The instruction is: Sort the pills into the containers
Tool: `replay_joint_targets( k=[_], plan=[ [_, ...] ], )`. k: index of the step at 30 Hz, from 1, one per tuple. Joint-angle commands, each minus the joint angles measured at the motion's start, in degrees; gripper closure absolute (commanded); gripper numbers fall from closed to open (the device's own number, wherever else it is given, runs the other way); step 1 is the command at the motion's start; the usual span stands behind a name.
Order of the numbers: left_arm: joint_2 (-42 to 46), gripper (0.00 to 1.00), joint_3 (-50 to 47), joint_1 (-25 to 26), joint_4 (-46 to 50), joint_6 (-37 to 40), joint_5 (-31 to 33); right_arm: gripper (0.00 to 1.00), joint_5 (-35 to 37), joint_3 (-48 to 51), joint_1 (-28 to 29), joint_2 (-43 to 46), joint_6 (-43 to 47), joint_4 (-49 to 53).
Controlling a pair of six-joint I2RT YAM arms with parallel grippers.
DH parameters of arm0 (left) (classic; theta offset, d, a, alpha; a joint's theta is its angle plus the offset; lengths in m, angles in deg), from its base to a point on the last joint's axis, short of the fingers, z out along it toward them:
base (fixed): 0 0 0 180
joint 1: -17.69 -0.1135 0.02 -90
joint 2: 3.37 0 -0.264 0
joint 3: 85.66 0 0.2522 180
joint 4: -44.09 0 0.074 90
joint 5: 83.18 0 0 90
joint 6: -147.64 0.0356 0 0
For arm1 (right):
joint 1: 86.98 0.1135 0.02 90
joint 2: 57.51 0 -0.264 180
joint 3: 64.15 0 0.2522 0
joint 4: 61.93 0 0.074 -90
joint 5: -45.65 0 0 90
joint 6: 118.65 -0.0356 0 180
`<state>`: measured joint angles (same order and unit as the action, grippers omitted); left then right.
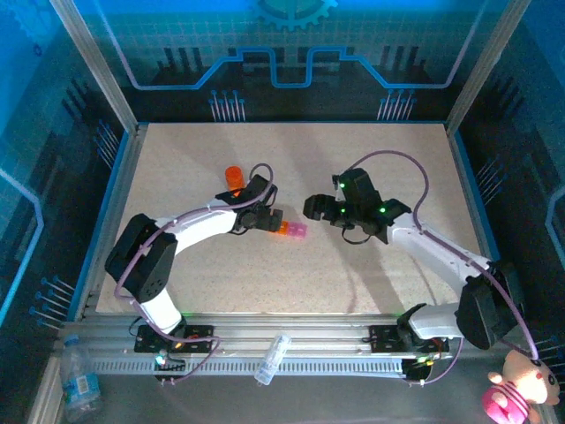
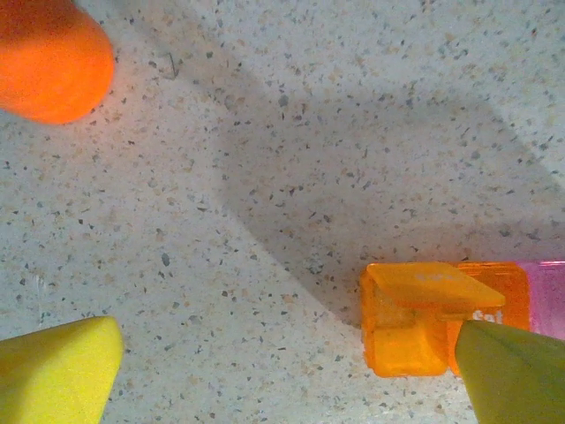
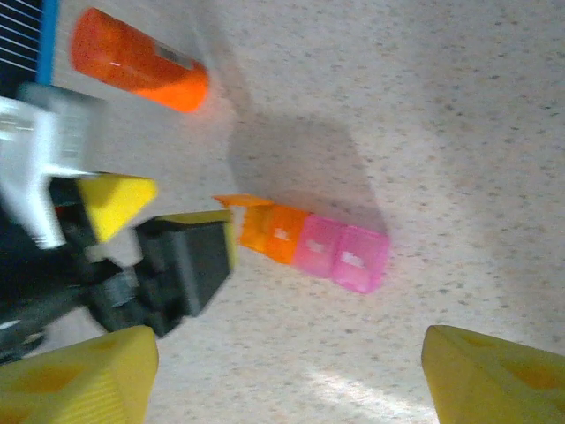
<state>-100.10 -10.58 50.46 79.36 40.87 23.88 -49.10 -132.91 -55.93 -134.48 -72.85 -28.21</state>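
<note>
One strip of four joined pill boxes [image 3: 305, 243], two orange, two pink, lies centred on the table [image 1: 265, 274], end lid [image 2: 433, 287] raised. One orange bottle [image 3: 137, 60] lies nearby. The left gripper [image 2: 287, 380] and right gripper [image 3: 287, 380] gape wide, both empty.

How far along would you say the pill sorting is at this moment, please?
Done: the end orange lid on the containers stands open. In hand: nothing; left gripper open beside that strip, right gripper open nearby. Left: no pills show in the boxes, so the sorting itself seems ahead; the orange bottle sits apart.
</note>
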Motion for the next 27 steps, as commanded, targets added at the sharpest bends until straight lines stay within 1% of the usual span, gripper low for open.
replay_joint_targets(
  k=[1,5,10,15,27],
  plan=[
    [2.2,0.03,-1.4,-0.3,-2.7,-1.4,-0.2,0.23,2.2,1.0,-0.5,-4.4,4.5,0.9],
    [2.4,0.02,-1.5,-0.3,-3.9,-1.7,-0.1,0.26,1.0,-1.0,0.0,-11.7,6.4,0.6],
    [1.5,0.02,-1.1,-0.4,-4.3,-1.3,0.0,0.28,1.6,-3.4,1.0,-18.4,7.1,0.1],
    [1.9,0.02,-1.2,-0.6,-4.3,-1.2,0.2,0.29,1.8,-4.6,1.4,-21.4,6.9,-0.7],
    [9.5,0.02,-4.6,-0.6,-0.6,-1.5,0.3,0.31,1.4,-6.0,1.6,-25.6,7.6,-0.7]
  ],
)
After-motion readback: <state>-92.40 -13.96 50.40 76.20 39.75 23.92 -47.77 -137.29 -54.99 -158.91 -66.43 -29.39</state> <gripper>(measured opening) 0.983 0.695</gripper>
